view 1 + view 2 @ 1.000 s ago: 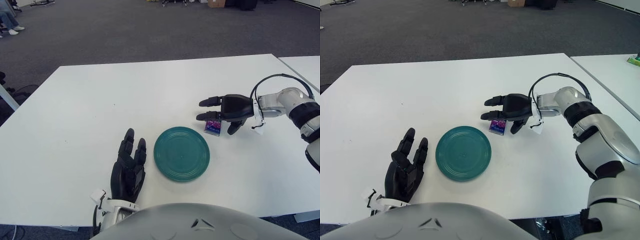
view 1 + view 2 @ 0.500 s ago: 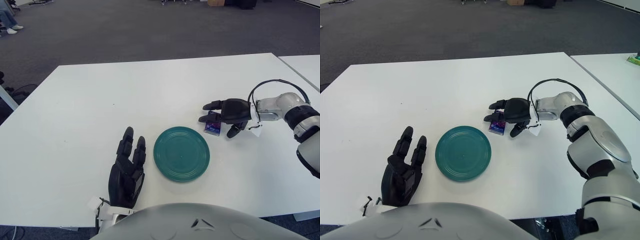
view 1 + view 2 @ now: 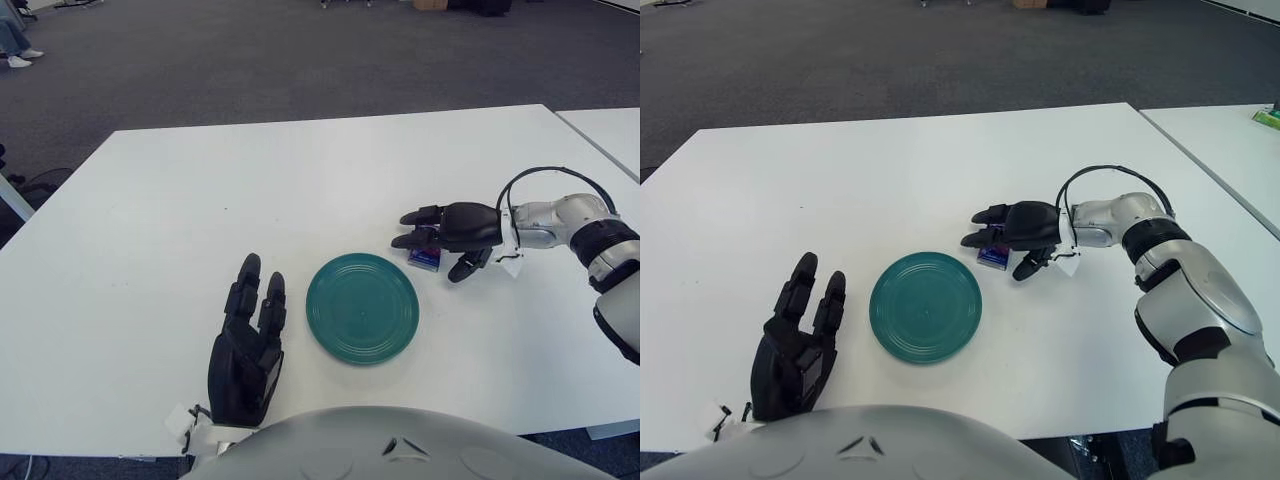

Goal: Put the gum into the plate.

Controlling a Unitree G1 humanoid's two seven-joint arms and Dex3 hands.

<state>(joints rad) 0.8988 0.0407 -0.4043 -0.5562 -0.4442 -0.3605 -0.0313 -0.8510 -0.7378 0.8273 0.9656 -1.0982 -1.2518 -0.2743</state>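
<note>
Left eye view shows the left hand [image 3: 245, 350] near the table's [image 3: 200, 200] front edge, fingers spread and holding nothing, just left of the green plate [image 3: 361, 307]. The plate sits by the front edge, right of centre, with nothing on it. Just beyond its right rim, toward the table's right edge, lies the small purple gum [image 3: 425, 258] pack on the tabletop. The right hand [image 3: 455, 228] reaches over it, fingers arched loosely across the pack's top, thumb behind it; the hand is open, not pinching it.
</note>
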